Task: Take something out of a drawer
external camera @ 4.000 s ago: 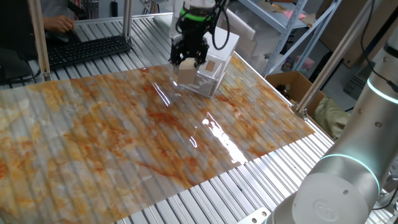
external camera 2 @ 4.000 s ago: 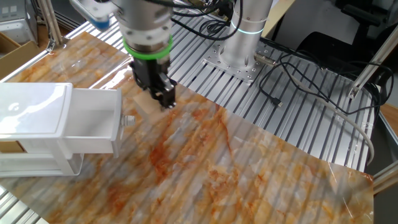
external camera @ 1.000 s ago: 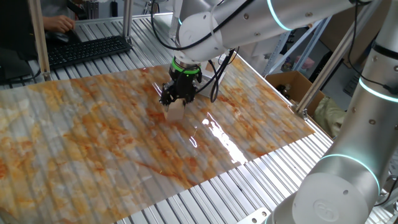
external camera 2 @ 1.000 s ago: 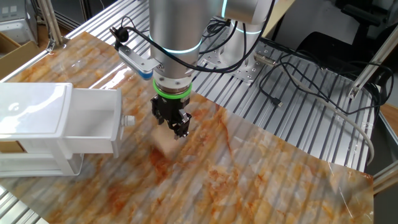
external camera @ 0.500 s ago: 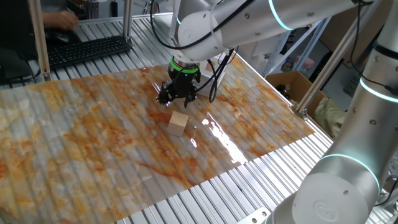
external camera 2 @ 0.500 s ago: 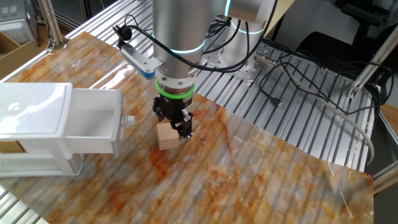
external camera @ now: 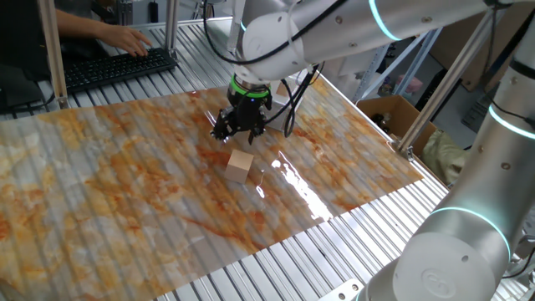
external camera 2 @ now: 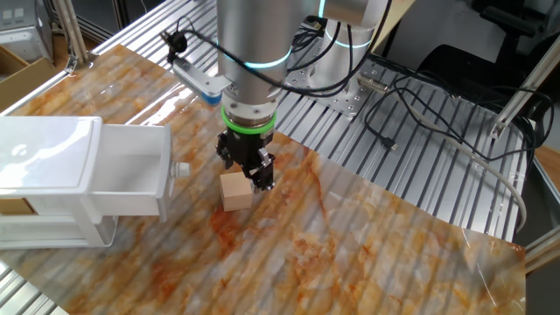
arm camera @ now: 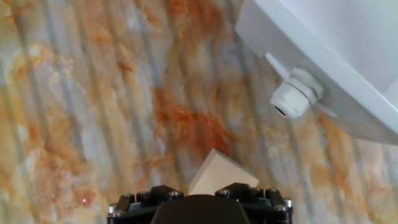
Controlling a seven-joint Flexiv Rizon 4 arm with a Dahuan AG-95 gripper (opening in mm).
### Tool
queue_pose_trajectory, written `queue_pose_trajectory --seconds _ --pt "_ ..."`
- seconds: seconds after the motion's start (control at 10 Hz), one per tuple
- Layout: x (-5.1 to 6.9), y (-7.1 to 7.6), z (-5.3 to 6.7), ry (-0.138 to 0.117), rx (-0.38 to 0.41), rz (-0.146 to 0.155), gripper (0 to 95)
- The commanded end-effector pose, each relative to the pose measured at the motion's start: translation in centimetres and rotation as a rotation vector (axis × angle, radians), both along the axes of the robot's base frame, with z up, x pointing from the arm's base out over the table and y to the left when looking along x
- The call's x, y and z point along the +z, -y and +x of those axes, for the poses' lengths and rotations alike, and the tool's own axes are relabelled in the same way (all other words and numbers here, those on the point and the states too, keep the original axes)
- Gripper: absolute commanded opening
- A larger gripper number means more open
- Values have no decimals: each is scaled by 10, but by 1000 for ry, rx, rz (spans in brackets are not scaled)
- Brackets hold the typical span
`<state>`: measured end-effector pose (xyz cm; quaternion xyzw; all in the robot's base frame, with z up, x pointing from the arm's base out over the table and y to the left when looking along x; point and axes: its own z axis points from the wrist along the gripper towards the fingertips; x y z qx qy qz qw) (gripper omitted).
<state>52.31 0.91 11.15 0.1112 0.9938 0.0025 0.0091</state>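
The tan wooden cube (external camera: pixel 240 165) rests on the marbled tabletop, free of the gripper. It also shows in the other fixed view (external camera 2: pixel 234 191) and at the bottom of the hand view (arm camera: pixel 217 175). My gripper (external camera: pixel 237 134) hangs just above and behind the cube (external camera 2: pixel 255 174), jaws apart and empty. The clear drawer unit with a white top (external camera 2: pixel 52 162) stands at the left, its drawer (external camera 2: pixel 131 179) pulled out, with a white knob (external camera 2: pixel 181 169). The drawer front (arm camera: pixel 323 68) and knob (arm camera: pixel 289 99) show in the hand view. In the first fixed view the arm hides the unit.
A keyboard (external camera: pixel 117 67) with a person's hand on it lies past the far table edge. A cardboard box (external camera: pixel 393 113) sits off the right side. Cables (external camera 2: pixel 411 105) trail on the slatted frame beyond the arm's base (external camera 2: pixel 337 74).
A few seconds ago the gripper held the cube well above the tabletop. It has come down and let go; the cube now rests on the table. The person's hand moved onto the keyboard.
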Motion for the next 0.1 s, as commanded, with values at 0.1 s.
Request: queue_pose_trajectory --seconds 0.1 --pt "4 -1 0 -11 -12 5 760"
